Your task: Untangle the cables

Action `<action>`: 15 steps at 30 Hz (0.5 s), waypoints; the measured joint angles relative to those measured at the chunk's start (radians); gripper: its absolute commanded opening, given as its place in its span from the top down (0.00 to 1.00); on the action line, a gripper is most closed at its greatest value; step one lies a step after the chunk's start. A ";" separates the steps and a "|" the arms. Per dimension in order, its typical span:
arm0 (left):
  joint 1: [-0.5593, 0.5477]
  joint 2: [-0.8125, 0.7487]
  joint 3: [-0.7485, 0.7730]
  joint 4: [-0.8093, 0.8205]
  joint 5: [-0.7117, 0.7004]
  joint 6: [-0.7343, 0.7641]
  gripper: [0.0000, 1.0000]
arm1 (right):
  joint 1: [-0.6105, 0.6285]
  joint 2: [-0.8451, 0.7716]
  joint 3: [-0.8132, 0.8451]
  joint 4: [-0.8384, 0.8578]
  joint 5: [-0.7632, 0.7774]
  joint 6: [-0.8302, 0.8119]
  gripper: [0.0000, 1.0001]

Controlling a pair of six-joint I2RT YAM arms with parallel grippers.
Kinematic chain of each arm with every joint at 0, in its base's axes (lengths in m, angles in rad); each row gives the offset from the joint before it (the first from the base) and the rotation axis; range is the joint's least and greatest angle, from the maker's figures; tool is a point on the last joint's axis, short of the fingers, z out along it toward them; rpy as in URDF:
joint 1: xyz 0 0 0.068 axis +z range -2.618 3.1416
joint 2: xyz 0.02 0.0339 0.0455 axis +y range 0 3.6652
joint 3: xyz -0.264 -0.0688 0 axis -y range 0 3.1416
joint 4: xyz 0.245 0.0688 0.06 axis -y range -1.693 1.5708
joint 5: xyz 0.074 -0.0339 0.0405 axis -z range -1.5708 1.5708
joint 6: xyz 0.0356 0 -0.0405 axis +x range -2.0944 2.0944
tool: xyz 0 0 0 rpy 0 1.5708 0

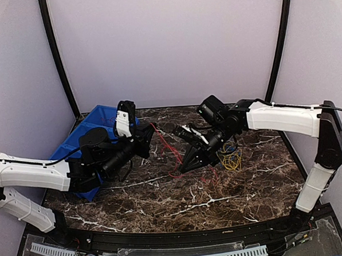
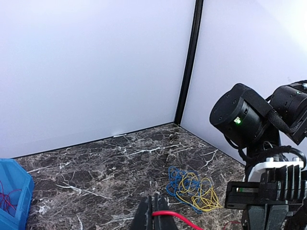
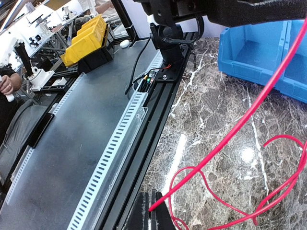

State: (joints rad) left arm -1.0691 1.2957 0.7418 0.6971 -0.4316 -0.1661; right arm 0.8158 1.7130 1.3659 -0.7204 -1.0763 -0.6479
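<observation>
Holding the red cable tight in left fingers and right fingers — pull slowly apart, keeping away from the blue-yellow pile.

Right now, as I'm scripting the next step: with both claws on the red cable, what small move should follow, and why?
Probably draw the right claw slowly away from the left claw. Both pinch the red cable, whose slack loops lie on the table; gentle tension should open them.
</observation>
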 measured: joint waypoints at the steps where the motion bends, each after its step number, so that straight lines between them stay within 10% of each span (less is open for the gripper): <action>1: 0.000 -0.004 -0.001 -0.002 -0.004 0.011 1.00 | 0.000 -0.002 -0.001 0.008 -0.001 -0.001 1.00; 15: -0.008 -0.081 -0.069 -0.066 -0.062 0.114 1.00 | -0.013 0.027 -0.028 0.052 0.040 -0.021 1.00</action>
State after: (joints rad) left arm -1.0767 1.2144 0.6727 0.6308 -0.4938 -0.0521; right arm 0.8028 1.7401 1.3380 -0.6682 -1.0363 -0.6685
